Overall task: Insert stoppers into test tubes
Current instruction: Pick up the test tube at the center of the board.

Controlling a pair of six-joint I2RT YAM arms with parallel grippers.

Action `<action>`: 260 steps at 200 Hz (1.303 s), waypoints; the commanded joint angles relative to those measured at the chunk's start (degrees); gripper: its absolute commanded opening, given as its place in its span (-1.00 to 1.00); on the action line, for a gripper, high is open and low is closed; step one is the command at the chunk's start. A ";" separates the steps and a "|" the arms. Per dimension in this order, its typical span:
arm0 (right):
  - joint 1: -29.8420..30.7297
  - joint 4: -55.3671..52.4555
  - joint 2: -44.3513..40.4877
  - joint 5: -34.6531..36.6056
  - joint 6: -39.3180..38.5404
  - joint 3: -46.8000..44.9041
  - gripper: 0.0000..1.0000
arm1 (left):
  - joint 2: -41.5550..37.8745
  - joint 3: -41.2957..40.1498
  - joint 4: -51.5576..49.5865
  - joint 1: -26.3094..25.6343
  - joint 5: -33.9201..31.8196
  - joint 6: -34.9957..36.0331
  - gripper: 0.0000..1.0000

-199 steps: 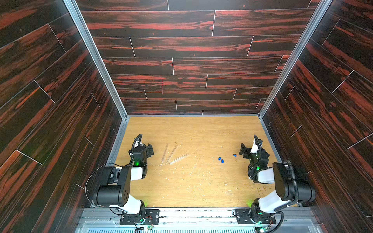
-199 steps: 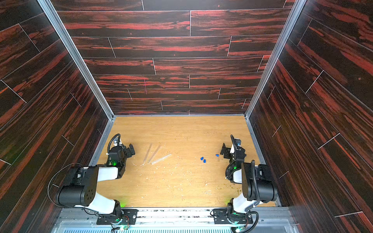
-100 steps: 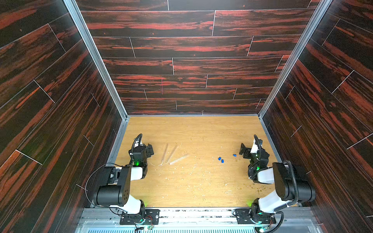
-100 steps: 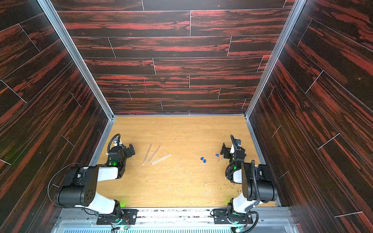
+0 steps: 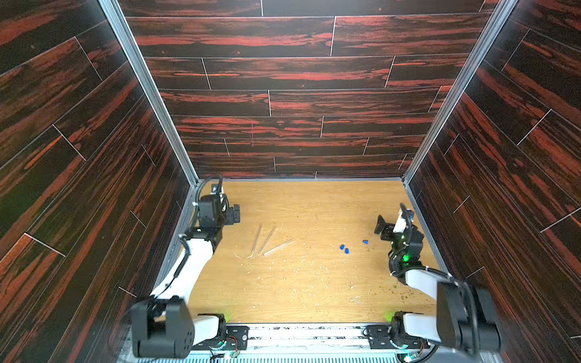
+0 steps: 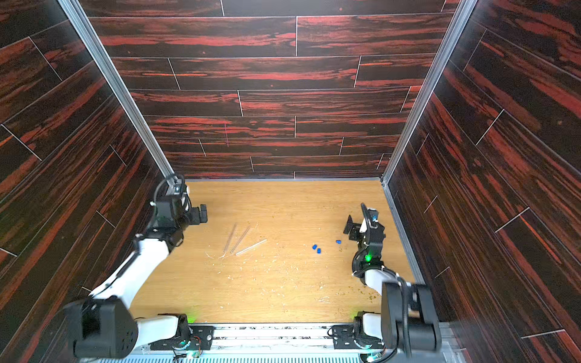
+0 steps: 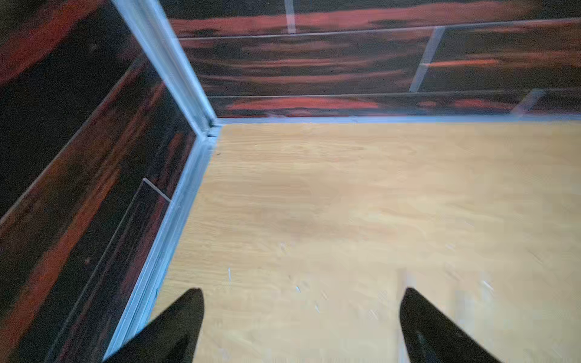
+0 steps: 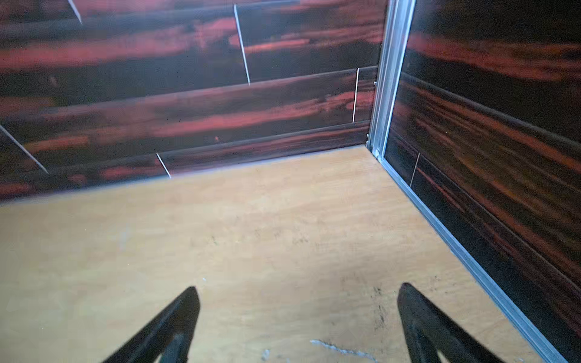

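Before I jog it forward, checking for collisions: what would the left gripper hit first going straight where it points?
The left gripper, fingers open, would likely meet the bare table first, else the back wall; depth is unclear.

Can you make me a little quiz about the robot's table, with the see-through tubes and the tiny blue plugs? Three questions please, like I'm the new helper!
1. Count: how many blue stoppers lie on the table?
2. True or false: one of the test tubes already has a stopper pushed into its end.
3. Pick one: the left pincer is
A) open with nothing between its tips
B) shut on a tube
C) shut on a stopper

Key
1. Three: two close together and one a little apart, nearer the right arm.
2. False: all three stoppers lie loose, well away from the tubes.
3. A
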 commanded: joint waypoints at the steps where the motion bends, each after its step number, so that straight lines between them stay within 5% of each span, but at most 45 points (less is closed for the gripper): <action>1: 0.12 -22.87 -3.89 0.48 10.88 7.93 0.97 | -1.75 4.97 -23.96 -1.23 5.95 3.23 1.00; 38: 0.23 -62.05 3.89 0.49 16.18 31.30 0.98 | -1.30 6.02 -29.86 -3.22 7.11 4.44 1.00; 59: 0.16 -73.44 6.47 1.43 15.49 39.70 0.98 | 0.41 5.40 -29.76 -5.50 7.29 3.69 1.00; 162: 0.59 -74.06 -19.18 -0.98 9.39 34.29 0.98 | 13.86 3.24 -21.83 -9.78 4.85 -4.00 0.96; 260: 7.38 -59.83 -48.14 5.89 -3.08 7.56 0.97 | 26.06 11.49 -25.15 -12.82 -1.58 -9.36 0.44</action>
